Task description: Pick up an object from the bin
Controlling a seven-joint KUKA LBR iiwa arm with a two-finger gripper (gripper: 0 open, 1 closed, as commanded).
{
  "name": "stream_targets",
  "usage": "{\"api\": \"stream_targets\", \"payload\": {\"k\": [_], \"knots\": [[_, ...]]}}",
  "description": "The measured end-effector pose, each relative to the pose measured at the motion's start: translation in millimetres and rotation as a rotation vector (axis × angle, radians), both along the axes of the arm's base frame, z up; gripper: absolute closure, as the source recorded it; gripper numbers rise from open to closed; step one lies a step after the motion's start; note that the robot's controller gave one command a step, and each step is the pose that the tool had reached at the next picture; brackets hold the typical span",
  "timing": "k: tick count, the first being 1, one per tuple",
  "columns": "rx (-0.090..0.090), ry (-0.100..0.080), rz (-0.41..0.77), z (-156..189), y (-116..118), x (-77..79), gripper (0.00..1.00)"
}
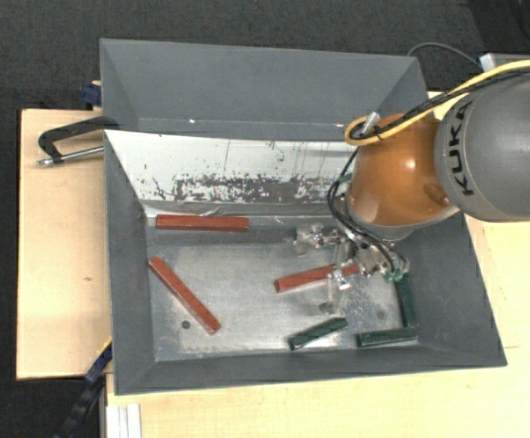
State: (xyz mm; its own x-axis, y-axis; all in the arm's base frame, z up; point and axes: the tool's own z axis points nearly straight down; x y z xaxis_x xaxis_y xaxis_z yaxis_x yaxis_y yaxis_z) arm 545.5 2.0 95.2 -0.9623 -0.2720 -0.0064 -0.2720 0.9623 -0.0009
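My gripper hangs below the orange cover in the right half of the bin, low over the floor, and its fingers stand apart. A short red stick lies flat on the floor, pointing left from the gripper. Its right end lies at the nearer fingertip, not between the two fingers. The far fingertip is close to the back wall. A dark green stick lies just right of the gripper, running towards the front.
Two more green sticks lie along the front wall. A long red stick lies along the back wall at the left, and another red stick lies slantwise in the left half.
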Motion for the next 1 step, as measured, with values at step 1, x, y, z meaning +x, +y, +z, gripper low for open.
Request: {"api": "stream_targets", "payload": {"k": [1], "knots": [[0.002, 0.001, -0.12, -24.3, 7.7, 12.1, 1.0]]}}
